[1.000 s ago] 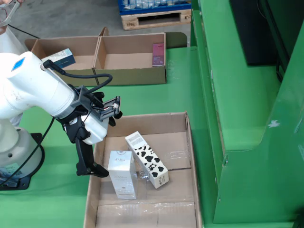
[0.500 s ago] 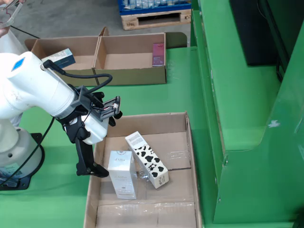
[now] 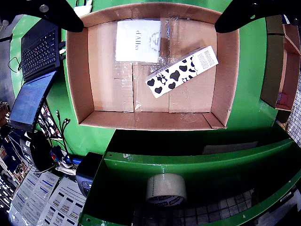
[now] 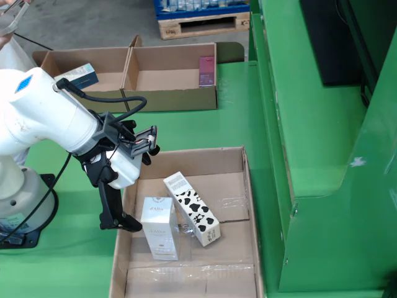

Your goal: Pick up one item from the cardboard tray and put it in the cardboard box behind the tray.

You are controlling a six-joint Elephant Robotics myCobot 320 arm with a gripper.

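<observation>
Hovering with fingers [image 3: 150, 14] spread wide and empty above the cardboard tray [image 4: 242, 180]. Judging the cow-patterned carton [image 3: 181, 71] light, stiff, slightly slippery; gripping across its narrow width, mid-length, looking safest.

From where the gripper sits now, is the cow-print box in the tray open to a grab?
Probably yes. The cow-print box lies uncovered on the tray floor, apart from the white box, and the gripper is above with fingers spread. Nothing blocks a descent.
</observation>
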